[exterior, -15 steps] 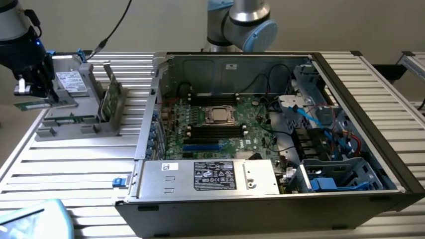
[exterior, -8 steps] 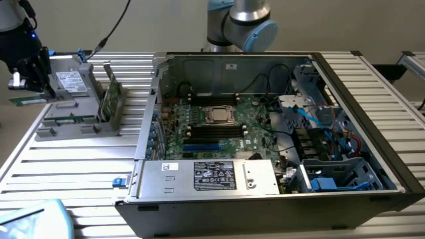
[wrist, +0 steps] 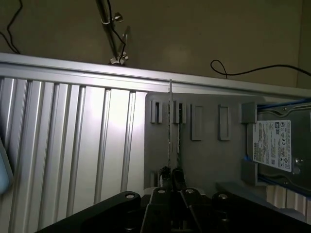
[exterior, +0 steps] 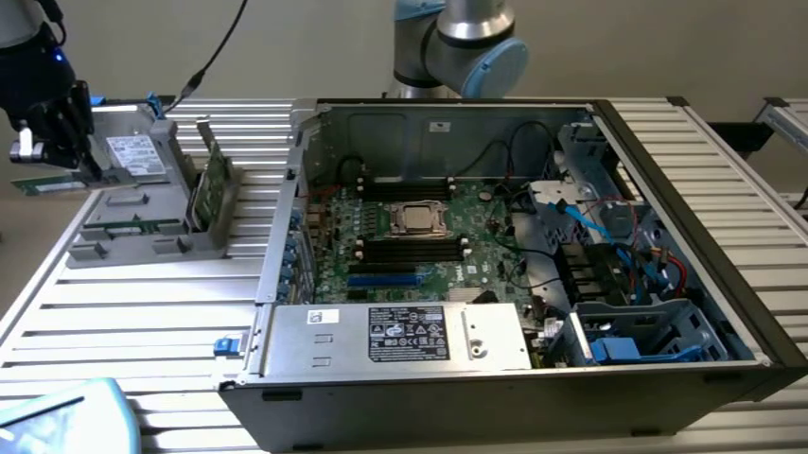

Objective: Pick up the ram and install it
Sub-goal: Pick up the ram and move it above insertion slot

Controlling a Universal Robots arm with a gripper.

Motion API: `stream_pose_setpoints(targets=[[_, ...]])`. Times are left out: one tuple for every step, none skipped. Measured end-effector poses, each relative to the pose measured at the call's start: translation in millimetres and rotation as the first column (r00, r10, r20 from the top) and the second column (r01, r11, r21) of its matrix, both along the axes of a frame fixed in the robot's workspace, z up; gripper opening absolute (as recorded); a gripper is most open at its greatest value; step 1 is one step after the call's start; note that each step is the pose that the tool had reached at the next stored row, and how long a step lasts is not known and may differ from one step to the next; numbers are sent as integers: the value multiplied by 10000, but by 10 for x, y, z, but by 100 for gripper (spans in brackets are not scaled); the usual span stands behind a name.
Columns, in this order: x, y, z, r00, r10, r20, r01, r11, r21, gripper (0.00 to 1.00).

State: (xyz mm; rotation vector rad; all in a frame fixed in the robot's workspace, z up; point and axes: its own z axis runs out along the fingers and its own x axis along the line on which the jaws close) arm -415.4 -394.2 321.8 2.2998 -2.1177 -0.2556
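wrist view: my gripper point(wrist: 171, 175), clenched on the ram point(wrist: 169, 126), seen edge-on against grey slotted holder point(wrist: 206, 160); hard drive point(wrist: 273, 145) beside; ribbed table point(wrist: 73, 145). exterior view: open computer case point(exterior: 505, 416) well apart.

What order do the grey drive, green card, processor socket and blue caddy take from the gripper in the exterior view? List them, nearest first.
1. Grey drive, beside the gripper, which is shut on the ram.
2. Green card, upright in the grey holder.
3. Processor socket, middle of the motherboard.
4. Blue caddy, farthest, on the exterior view's right.
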Motion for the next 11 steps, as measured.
stream_pose_setpoints(targets=[[10, 1, 11, 10000, -1, -8, 1, 10000, 2, 13], [25, 0, 23, 10000, -1, -19, 1, 10000, 4, 13], [42, 0, 33, 10000, -2, -26, 2, 10000, 10, 13], [62, 1, 43, 10000, -2, -37, 2, 10000, 17, 13], [81, 0, 55, 10000, -2, -52, 2, 10000, 21, 13], [101, 0, 70, 10000, -2, -70, 2, 10000, 27, 13], [119, 0, 87, 10000, -2, -92, 2, 10000, 32, 13], [138, 0, 105, 9999, -1, -113, 2, 10000, 39, 13], [157, -1, 124, 9999, -1, -140, 2, 10000, 44, 13], [175, -1, 143, 9999, -1, -165, 2, 10000, 50, 13], [193, -1, 159, 9998, -1, -189, 2, 10000, 57, 13]])
